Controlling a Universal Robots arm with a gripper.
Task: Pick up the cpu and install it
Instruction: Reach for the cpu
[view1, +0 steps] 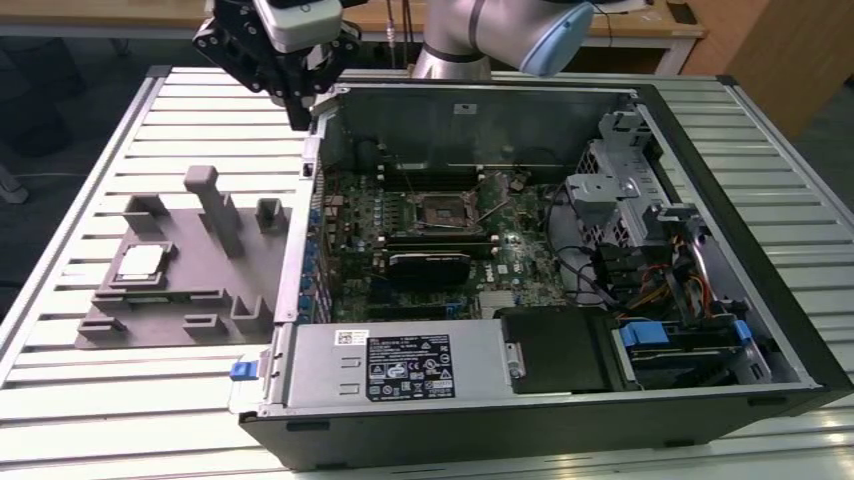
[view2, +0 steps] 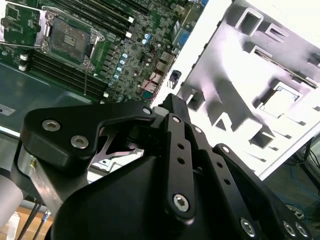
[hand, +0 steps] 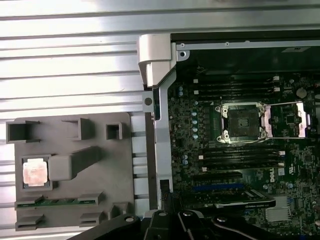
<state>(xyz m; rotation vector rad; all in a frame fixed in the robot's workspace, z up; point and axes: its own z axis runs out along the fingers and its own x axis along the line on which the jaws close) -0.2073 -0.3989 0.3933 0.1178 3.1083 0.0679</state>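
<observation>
Open computer case (view1: 534, 425) on a slatted table (view1: 94, 400). Inside it, the motherboard socket (hand: 243, 121) has its load plate swung open. Just beside the case, a grey fixture (view1: 200, 295) holds the cpu (view1: 140, 263) in a square recess among upright posts. The gripper (view1: 299, 100) hovers over the case wall facing the fixture; it is closed.

- In the exterior view the light is bright and even. The table (view1: 174, 100) looks pale, with only soft shadows.
- The inside of the computer case (view1: 467, 125) is darker than the table.
- In the second wrist view glare turns the grey fixture (view2: 295, 35) almost white, with dark shadows beside its posts.
- In the first wrist view the top of the cpu (hand: 35, 172) shines pale pink.
</observation>
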